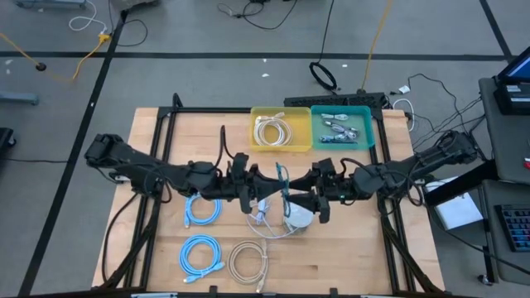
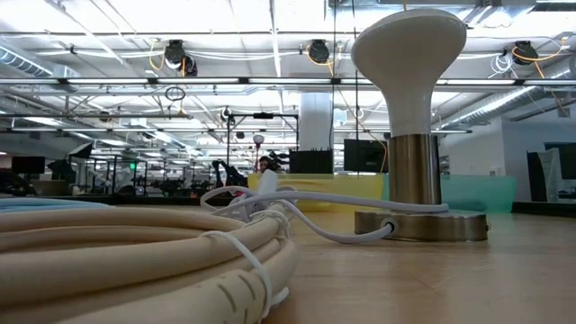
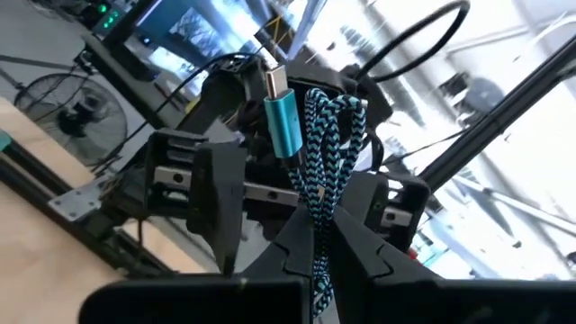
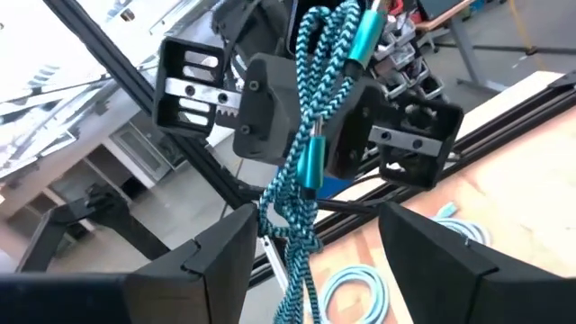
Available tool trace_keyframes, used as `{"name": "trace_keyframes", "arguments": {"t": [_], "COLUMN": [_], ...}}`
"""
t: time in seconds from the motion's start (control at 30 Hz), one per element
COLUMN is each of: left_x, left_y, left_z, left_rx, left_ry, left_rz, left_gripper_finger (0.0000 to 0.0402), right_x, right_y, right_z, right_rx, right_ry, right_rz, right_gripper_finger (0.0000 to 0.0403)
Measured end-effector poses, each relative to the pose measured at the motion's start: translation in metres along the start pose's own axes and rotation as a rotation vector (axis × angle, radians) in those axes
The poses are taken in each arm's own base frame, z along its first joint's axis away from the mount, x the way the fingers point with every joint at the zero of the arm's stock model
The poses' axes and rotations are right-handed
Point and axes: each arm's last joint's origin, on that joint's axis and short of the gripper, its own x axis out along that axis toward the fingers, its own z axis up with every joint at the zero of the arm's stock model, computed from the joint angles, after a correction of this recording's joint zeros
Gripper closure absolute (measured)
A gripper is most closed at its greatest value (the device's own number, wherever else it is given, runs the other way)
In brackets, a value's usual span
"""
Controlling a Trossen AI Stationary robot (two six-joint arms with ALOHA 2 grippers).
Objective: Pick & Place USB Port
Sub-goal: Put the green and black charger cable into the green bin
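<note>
Wooden table (image 1: pixel 356 257), teal-and-black braided USB cable (image 3: pixel 317 171), teal metal plug upright.

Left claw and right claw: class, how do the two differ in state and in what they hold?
The left claw is shut on the braided teal cable, while the right claw is open and grips nothing. The cable is pinched between the left claw's fingers, whereas it only hangs in the gap between the right claw's fingers. Both meet over the table's middle, facing each other.
</note>
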Motion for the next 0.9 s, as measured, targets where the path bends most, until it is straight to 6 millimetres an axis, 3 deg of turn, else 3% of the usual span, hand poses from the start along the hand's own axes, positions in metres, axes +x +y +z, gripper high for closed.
{"name": "trace_keyframes", "arguments": {"t": [0.2, 0.43, 0.67, 0.9], "left_x": [0.005, 0.005, -0.002, -0.039], "left_y": [-0.002, -0.001, 0.005, 0.003], "left_z": [0.009, 0.008, 0.017, 0.03], "left_rx": [0.019, 0.017, -0.006, 0.036], "left_ry": [0.051, 0.079, 0.252, 0.497], "left_rz": [0.034, 0.024, 0.001, 0.118], "left_gripper_finger": [0.039, 0.0386, 0.0294, 0.0251], "right_x": [0.001, 0.001, -0.002, -0.017], "right_y": [-0.002, -0.001, -0.01, -0.04], "right_z": [0.002, 0.002, 0.002, 0.009], "right_rx": [0.019, -0.053, -0.082, -0.159], "right_ry": [0.004, 0.027, 0.085, 0.165], "right_rz": [0.011, 0.045, -0.012, -0.276], "right_gripper_finger": [0.0231, 0.0383, 0.0388, 0.0389]}}
